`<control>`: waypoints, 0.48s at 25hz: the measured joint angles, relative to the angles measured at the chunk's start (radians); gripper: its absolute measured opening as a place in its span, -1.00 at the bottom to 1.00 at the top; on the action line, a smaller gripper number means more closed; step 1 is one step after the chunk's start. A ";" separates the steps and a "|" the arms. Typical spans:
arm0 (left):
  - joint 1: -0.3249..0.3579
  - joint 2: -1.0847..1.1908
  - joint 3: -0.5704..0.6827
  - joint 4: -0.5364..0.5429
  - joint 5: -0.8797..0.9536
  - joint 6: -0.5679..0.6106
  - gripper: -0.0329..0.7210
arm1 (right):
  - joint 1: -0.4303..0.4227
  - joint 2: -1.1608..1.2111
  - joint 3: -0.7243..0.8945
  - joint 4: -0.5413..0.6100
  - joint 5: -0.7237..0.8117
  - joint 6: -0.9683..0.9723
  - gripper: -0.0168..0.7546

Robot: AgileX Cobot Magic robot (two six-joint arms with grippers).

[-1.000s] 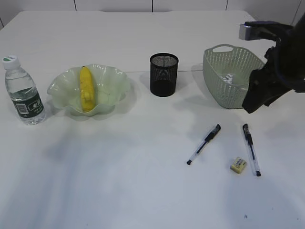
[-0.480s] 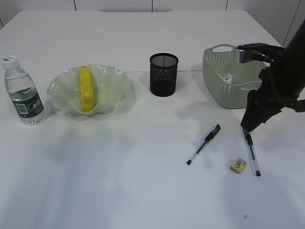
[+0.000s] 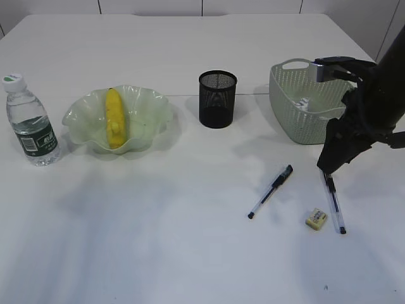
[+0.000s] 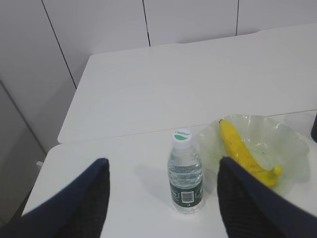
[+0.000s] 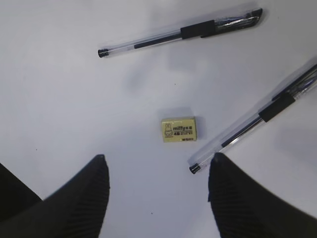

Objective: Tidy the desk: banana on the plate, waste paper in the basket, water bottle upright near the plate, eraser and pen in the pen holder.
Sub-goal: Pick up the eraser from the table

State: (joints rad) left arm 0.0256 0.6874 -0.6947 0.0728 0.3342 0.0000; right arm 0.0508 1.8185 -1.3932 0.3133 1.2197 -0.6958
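Right gripper hangs over the white table with its two dark fingers spread wide and nothing between them; in the exterior view this black gripper is low on the right side, just above the upper end of one pen. Directly under its camera lies the small yellow rectangular eraser, flat on the table; beside it, very near but not touching, lies the right clear-barrelled pen with black grip, slanted; the second clear pen with black cap lies further off, apart from both. In the exterior view the eraser sits between the lower ends of the two pens, closer to the right pen.

Left gripper is also wide apart, holding nothing; it is high above the left end of the table, and between its fingers one sees the clear plastic water bottle with white cap, standing upright just beside the pale green wavy glass plate. On this plate lies the yellow banana. The black mesh pen holder stands upright in the middle of the table; the pale green plastic basket with handles stands to its right, with a piece of white crumpled paper inside.
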 joint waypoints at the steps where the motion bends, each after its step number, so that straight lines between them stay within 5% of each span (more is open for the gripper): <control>1: 0.000 0.000 0.000 0.002 0.000 0.000 0.36 | 0.000 0.000 0.003 -0.002 0.000 -0.003 0.27; 12: 0.000 0.000 0.000 0.025 0.000 0.000 0.35 | 0.002 0.000 0.151 0.025 -0.070 -0.065 0.27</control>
State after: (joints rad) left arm 0.0256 0.6874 -0.6947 0.0981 0.3342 0.0000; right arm 0.0533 1.8185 -1.2421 0.3385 1.1496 -0.7606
